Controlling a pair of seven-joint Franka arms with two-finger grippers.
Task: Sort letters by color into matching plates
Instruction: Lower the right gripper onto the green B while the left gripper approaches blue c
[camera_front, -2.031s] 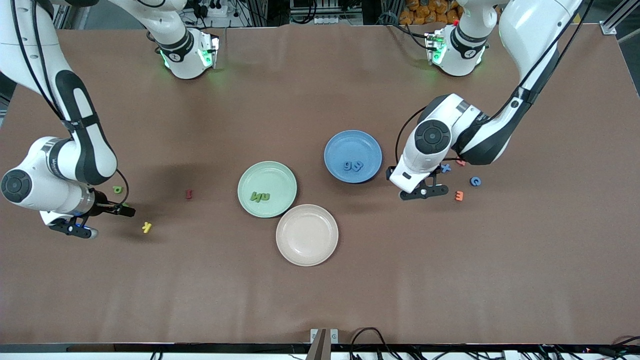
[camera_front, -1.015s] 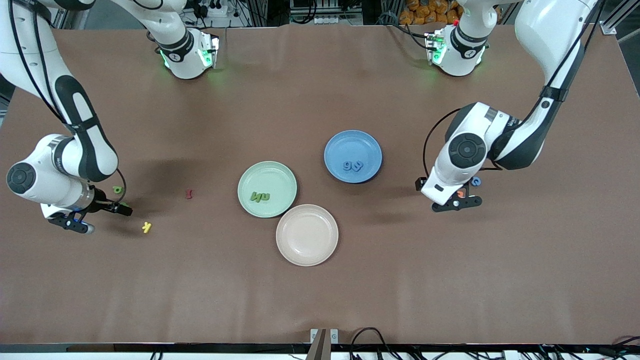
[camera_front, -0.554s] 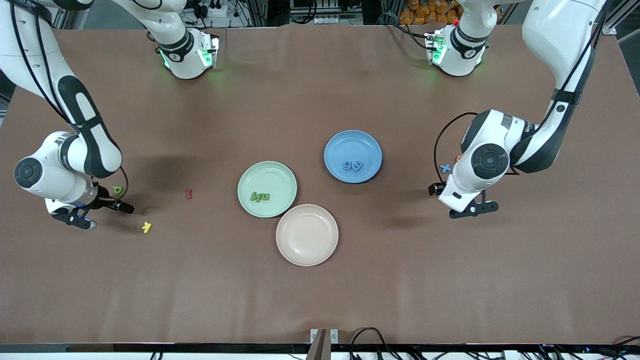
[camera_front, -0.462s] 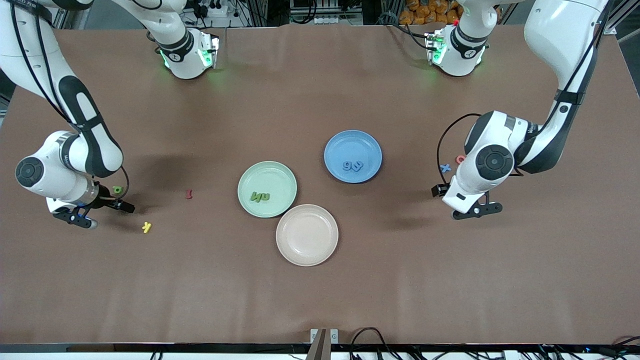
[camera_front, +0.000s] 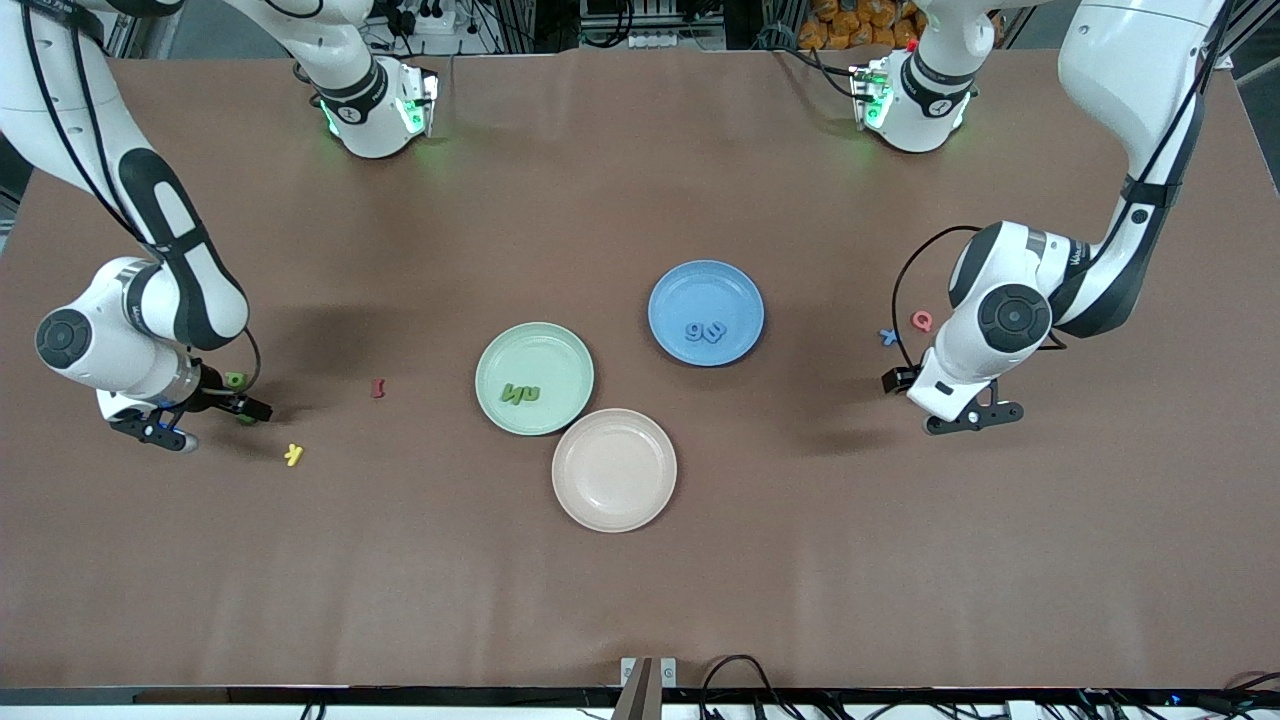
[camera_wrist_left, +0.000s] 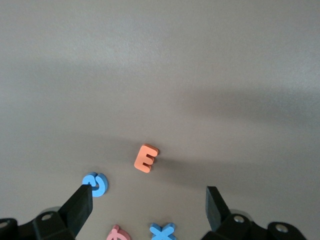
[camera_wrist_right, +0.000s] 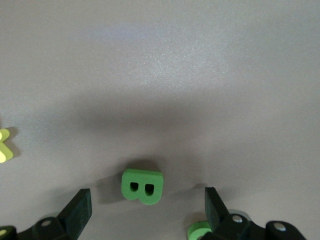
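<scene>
Three plates centred, brown table, scattered letters

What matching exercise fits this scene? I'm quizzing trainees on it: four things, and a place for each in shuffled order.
1. green B
2. orange E
3. yellow letter
4. blue plate

a. holds two blue shapes
b. on the table below the open left claw
c. nearer the camera than the red letter
d. on the table below the open right claw

Pairs: 1-d, 2-b, 3-c, 4-a
</scene>
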